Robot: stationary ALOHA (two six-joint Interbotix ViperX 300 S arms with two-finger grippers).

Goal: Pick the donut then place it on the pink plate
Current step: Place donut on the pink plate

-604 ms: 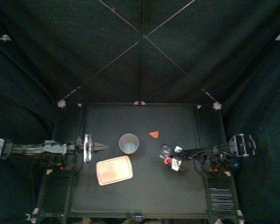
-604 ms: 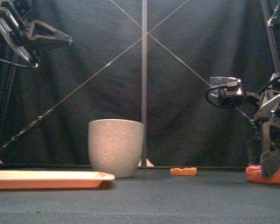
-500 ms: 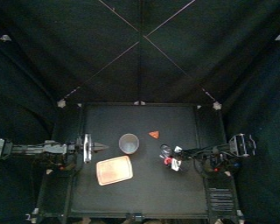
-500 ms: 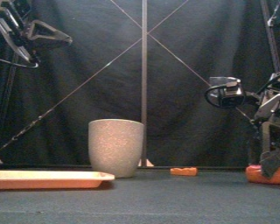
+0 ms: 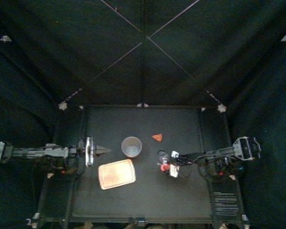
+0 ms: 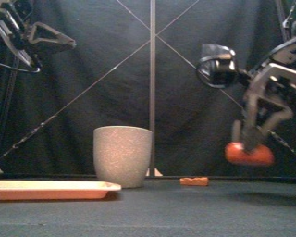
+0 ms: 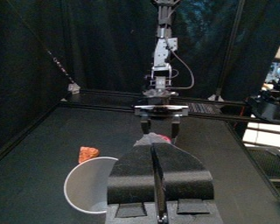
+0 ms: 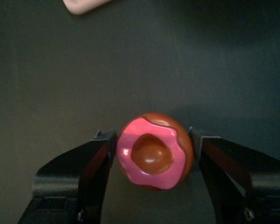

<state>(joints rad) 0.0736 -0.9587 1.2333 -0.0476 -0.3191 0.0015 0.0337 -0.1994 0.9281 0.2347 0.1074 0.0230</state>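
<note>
The donut (image 8: 154,154), pink icing on a brown ring, sits between the jaws of my right gripper (image 8: 152,138), which is shut on it. In the front view the donut (image 6: 247,153) hangs well above the table at the right. From above, the right gripper (image 5: 167,163) is right of the pink plate (image 5: 115,173), which lies flat at the front left with nothing on it. The plate (image 6: 52,189) shows as a low slab in the front view. My left gripper (image 7: 157,162) rests shut at the table's left edge, also seen in the top view (image 5: 89,150).
A tall grey speckled cup (image 5: 132,146) stands behind the plate, near the middle; in the front view the cup (image 6: 123,155) rises left of centre. A small orange toy (image 5: 157,137) lies on the table behind and right of the cup.
My right gripper has lifted the donut off the table at the right and carried it up and to the left. The left arm has not moved.
</note>
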